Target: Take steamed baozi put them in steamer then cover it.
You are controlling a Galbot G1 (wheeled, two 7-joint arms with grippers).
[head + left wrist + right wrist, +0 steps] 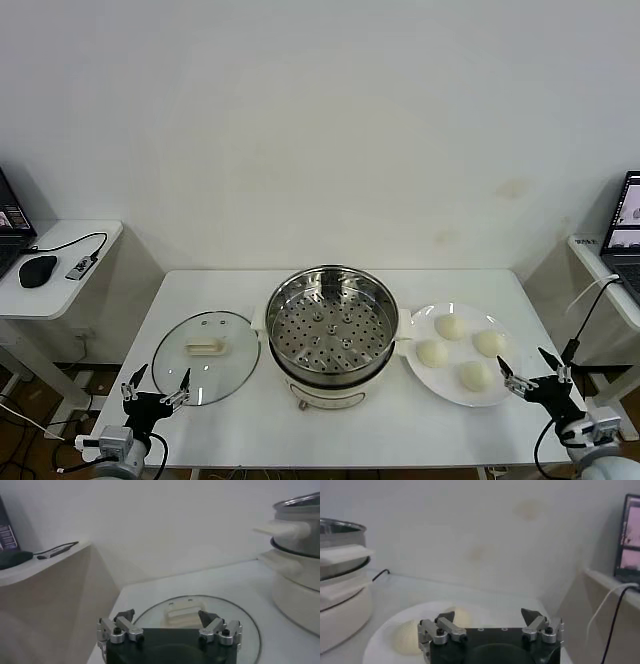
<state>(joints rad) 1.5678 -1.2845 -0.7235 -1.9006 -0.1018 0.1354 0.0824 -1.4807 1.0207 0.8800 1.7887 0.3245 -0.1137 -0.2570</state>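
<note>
Nothing picked up yet.
Both hands, left hand [157, 386] and right hand [527, 372], wait spread wide at the counter's [250, 425] front edge; next, right hand must reach a baozi [474, 376] for the empty steamer [331, 318].

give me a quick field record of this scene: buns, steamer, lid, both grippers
baozi: four on the white plate, right of the steamer
steamer: table centre, basket empty, uncovered
lid: flat on the table, left of the steamer
left gripper: open, empty, at the table's near edge by the lid
right gripper: open, empty, at the plate's near right rim
progress: no bun loaded yet
</note>
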